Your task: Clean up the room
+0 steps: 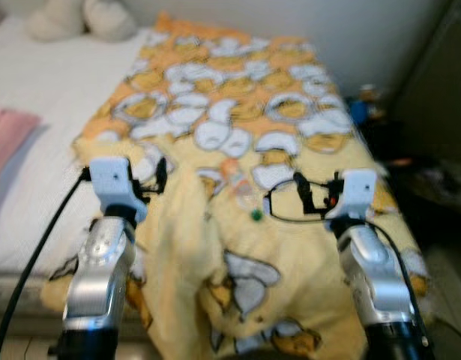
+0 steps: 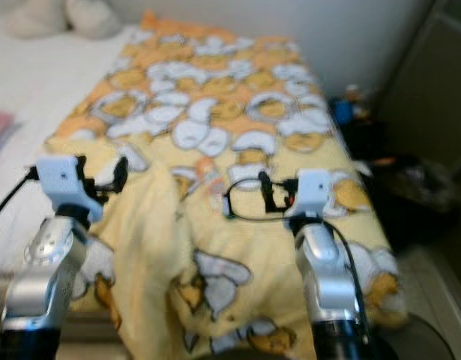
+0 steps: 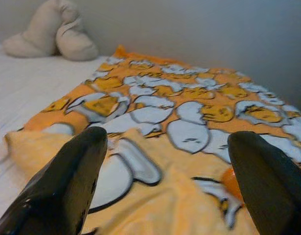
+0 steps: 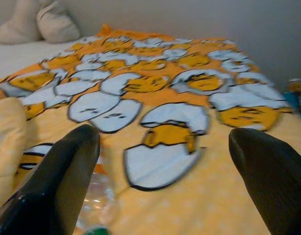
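A yellow blanket [image 1: 237, 112] printed with cartoon eggs covers the right half of the bed. Near its front edge, a bunched fold [image 1: 178, 225] rises beside my left gripper. A clear plastic bottle [image 1: 243, 193] with a green cap lies on the blanket between my two arms; the bottle [image 4: 97, 196] lies close by one finger in the right wrist view. My left gripper [image 3: 167, 181] is open just above the fold, holding nothing. My right gripper [image 4: 165, 181] is open low over the blanket, to the right of the bottle.
White sheet [image 1: 43, 90] covers the bed's left half, with a pink cloth [image 1: 9, 135] at the left edge. Pale plush cushions [image 1: 80, 19] lie at the head by the wall. Dark clutter [image 1: 425, 180] and a blue object [image 1: 359, 109] stand right of the bed.
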Motion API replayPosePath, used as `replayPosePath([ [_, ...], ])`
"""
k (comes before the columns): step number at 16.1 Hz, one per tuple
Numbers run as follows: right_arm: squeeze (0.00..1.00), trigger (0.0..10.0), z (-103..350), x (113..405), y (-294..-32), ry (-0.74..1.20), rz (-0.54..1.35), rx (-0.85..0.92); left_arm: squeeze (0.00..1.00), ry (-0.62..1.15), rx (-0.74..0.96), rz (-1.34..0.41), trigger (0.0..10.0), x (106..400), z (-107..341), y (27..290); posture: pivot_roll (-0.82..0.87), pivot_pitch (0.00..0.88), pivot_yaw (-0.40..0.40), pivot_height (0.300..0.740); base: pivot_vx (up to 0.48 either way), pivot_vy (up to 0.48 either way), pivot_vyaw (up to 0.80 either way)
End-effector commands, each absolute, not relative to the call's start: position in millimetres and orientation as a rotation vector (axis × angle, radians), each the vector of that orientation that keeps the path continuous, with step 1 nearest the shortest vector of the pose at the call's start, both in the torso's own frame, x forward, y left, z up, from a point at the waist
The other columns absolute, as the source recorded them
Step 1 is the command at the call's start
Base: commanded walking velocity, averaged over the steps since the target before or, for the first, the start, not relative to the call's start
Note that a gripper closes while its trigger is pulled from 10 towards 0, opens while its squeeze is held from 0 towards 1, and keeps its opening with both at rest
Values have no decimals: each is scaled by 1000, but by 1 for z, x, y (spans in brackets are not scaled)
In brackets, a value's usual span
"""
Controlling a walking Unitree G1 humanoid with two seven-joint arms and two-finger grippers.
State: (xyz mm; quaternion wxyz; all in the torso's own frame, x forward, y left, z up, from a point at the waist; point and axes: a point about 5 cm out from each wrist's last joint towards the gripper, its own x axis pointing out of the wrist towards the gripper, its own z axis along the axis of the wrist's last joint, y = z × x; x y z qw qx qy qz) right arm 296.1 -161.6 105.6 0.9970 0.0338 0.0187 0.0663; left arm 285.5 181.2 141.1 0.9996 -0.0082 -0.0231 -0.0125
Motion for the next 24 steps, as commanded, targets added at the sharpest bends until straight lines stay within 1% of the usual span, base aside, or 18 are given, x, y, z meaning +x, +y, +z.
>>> replayPosePath([
  [1, 0, 10000, 105, 298, -157, 43, 153, 63, 0, -56, 13, -26, 10000, 286, 143, 183, -51, 0, -45, 740, 0, 480, -756],
  [2, 0, 10000, 105, 298, -157, 42, 158, 65, 0, -57, 38, -30, 10000, 287, 144, 182, -51, 0, -45, 740, 0, 480, -750],
  [3, 0, 10000, 105, 298, -156, 40, 160, 62, 0, -55, 87, -29, 10000, 288, 144, 182, -50, 0, -47, 740, 0, 0, -750],
  [5, 0, 10000, 105, 298, -156, 38, 159, 58, 0, -43, 80, -25, 10000, 290, 142, 181, -50, 0, -45, 740, 0, 0, -750],
  [10, 0, 10000, 104, 298, -157, 30, 156, 52, 0, -57, 51, -45, 10000, 290, 143, 174, -55, 0, -42, 740, 0, 0, 0],
  [12, 0, 10000, 103, 298, -157, 44, 162, 21, 0, -53, 43, -58, 10000, 290, 143, 173, -59, 0, -40, 740, 0, 480, 0],
  [15, 0, 10000, 103, 299, -154, 46, 171, 32, 0, -34, 66, -41, 10000, 292, 141, 176, -56, 0, -41, 740, 0, 480, -800],
  [17, 0, 10000, 103, 299, -153, 45, 175, 28, 0, -25, 97, -41, 10000, 292, 139, 175, -58, 0, -38, 740, 0, 0, -800],
  [20, 0, 10000, 104, 299, -151, 43, 176, 20, 0, -27, 82, -38, 10000, 293, 140, 175, -63, 0, -35, 740, 0, 0, -800],
  [24, 0, 10000, 105, 298, -148, 41, 184, 13, 0, -24, 81, -38, 10000, 299, 140, 170, -70, 0, -33, 740, 0, 0, -800],
])
